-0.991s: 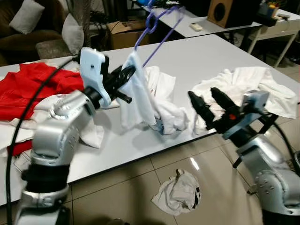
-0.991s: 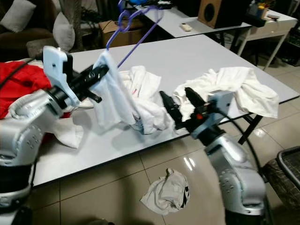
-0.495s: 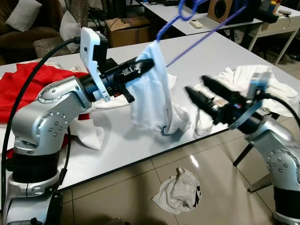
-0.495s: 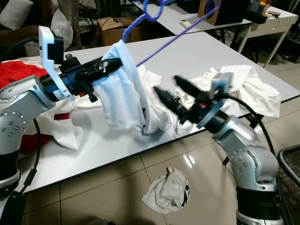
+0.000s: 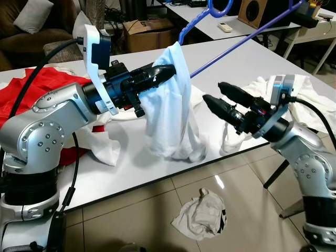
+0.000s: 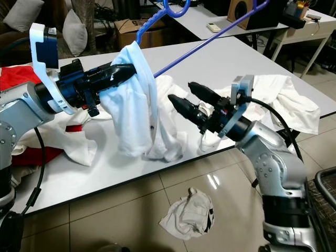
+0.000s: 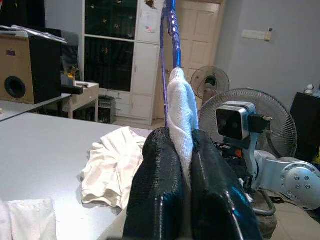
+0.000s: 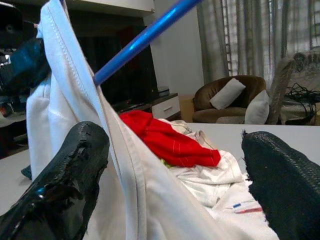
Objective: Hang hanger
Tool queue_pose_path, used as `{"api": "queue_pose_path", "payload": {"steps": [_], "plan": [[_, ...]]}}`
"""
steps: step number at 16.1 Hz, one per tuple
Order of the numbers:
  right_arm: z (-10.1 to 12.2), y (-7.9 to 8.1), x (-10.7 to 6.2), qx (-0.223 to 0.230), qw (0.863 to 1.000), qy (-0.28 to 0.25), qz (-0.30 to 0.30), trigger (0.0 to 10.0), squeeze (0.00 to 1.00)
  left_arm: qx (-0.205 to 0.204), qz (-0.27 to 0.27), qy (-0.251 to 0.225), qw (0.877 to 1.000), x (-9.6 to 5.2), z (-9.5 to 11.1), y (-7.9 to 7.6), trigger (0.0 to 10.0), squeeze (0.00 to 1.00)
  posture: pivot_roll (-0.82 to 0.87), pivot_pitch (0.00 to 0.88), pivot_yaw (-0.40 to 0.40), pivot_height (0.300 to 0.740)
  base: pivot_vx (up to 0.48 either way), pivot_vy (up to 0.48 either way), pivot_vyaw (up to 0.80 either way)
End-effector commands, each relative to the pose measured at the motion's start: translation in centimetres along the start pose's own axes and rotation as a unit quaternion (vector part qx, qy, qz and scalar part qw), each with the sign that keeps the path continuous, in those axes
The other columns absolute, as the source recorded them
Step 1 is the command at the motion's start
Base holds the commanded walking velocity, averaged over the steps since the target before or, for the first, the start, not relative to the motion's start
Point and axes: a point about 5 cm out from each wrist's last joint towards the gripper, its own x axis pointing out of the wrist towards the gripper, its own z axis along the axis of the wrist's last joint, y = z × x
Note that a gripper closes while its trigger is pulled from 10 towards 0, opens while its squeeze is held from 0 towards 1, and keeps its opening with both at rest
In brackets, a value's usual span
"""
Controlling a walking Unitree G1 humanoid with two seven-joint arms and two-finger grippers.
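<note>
One thin blue plastic hanger [image 5: 239, 43], one white cotton shirt [image 5: 170, 105] draped on it, two grippers. Left gripper [image 5: 167, 71], fingers clenched on a fold of the shirt's collar where it meets the hanger; shirt is lifted above the smooth grey-white table [image 5: 231, 63], its hem bunched soft on the tabletop near the front edge. Hanger rod slants up and away past the right arm; hook [image 5: 219, 7] curls above the shirt. Right gripper [image 5: 216, 97] is just beside the shirt, two long black fingers spread apart, gripping nothing. On the table: one crumpled red garment [image 5: 31, 97] at the left, one rumpled white cloth heap [image 6: 278, 100] at the right near the corner. One white rag [image 5: 201, 215] on the glossy tiled floor [image 5: 131, 210] below the edge.
</note>
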Motion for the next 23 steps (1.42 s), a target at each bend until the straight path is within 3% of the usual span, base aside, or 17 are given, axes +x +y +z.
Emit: {"api": "queue_pose_path", "payload": {"steps": [1, 4, 9, 15, 20, 23], "plan": [[0.1, 0.0, 0.3, -0.005, 1.000, -0.001, 0.007, 10.0, 0.00, 0.014, -0.014, -0.002, 1.000, 0.4, 0.7, -0.5, 0.0, 0.00, -0.11, 0.000, 0.014, 0.740, 0.000, 0.000, 0.00], [-0.2, 0.3, 1.1, -0.009, 1.000, 0.000, 0.023, 10.0, 0.00, 0.014, -0.010, 0.008, 1.000, 0.9, 0.4, -0.5, 0.0, 0.00, -0.11, 0.000, 0.015, 0.740, 0.000, 0.000, 0.00], [-0.8, -0.8, 2.3, -0.005, 1.000, 0.003, -0.029, 10.0, 0.00, 0.018, -0.010, 0.013, 1.000, 1.3, 0.3, -0.7, 0.0, 0.00, -0.11, 0.000, 0.016, 0.740, 0.000, 0.000, 0.00], [-1.6, -0.6, 3.2, -0.011, 0.999, 0.019, -0.023, 10.0, 0.00, 0.020, -0.012, 0.010, 1.000, 1.9, 0.3, -0.9, 0.0, 0.00, -0.11, 0.000, 0.015, 0.740, 0.000, 0.000, 0.00], [-1.4, -0.2, 3.3, -0.015, 1.000, 0.014, -0.004, 10.0, 0.00, 0.036, 0.028, 0.006, 0.999, 2.0, 0.5, 0.0, 0.0, 0.00, -0.11, 0.000, 0.014, 0.740, 0.000, 0.000, 0.00], [-1.7, -0.2, 3.1, -0.018, 1.000, 0.020, -0.012, 10.0, 0.00, 0.061, 0.082, -0.006, 0.995, 2.2, 1.1, 1.2, 0.0, 0.00, -0.11, 0.000, 0.009, 0.740, 0.000, 0.000, 0.00]]}}
